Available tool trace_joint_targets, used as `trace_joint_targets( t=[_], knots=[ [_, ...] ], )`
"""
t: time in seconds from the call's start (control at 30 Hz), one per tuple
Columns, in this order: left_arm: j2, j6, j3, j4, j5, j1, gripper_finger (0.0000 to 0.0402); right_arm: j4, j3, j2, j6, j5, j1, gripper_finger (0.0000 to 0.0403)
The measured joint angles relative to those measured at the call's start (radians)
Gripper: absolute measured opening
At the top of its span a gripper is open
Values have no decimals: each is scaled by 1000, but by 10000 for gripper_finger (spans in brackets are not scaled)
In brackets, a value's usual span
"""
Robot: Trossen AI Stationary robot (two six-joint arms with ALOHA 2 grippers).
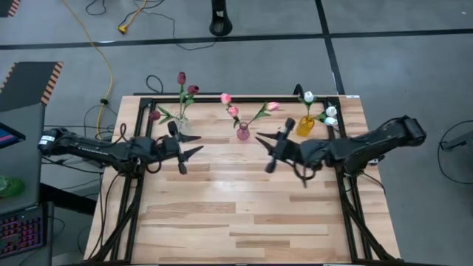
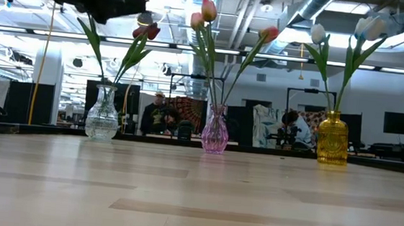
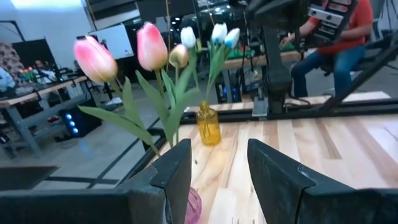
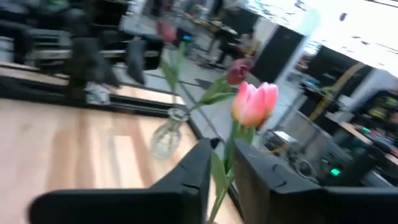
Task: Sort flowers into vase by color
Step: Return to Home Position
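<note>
Three vases stand along the table's far edge. The clear vase (image 1: 182, 124) at the left holds dark red flowers (image 1: 186, 83). The pink vase (image 1: 242, 133) in the middle holds pink flowers (image 1: 230, 105). The yellow vase (image 1: 305, 125) at the right holds white flowers (image 1: 319, 105). My left gripper (image 1: 194, 145) hangs open between the clear and pink vases, holding nothing. My right gripper (image 1: 264, 148) hangs just right of the pink vase with a narrow gap between its fingers. A pink flower's stem (image 4: 219, 177) shows in that gap. My right gripper has a pink flower's stem (image 4: 219, 177) showing in the narrow gap between its fingers (image 4: 186, 174), well below the flower's head (image 4: 255, 102). I cannot tell whether the fingers touch the stem or it stands beyond them.
The near half of the wooden table (image 1: 244, 214) is bare planks. A black frame (image 1: 140, 100) edges the table. In the low view my left gripper (image 2: 117, 2) hangs above the clear vase (image 2: 101, 123). People (image 3: 336, 43) sit in the room beyond.
</note>
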Motion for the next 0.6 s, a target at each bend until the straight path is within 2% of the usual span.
trace_joint_targets(
  t=[0.13, 0.2, 0.37, 0.5, 0.6],
  knots=[
    [-80, 2, 0, -62, -13, 0, 136, -185, 0, -107, 86, -41, 11, 20],
    [-126, 3, 0, -110, -28, 0, 122, -300, 0, -163, 130, -70, -3, 17],
    [-254, -12, 0, -262, -62, 0, 60, -506, -3, -275, 257, -311, -69, 20],
    [-340, -37, 1, -373, -65, 0, 9, -497, -81, -333, 262, -455, -120, 17],
    [-387, -57, 1, -438, -65, 0, 5, -427, -178, -361, 270, -511, -145, 17]
  ],
)
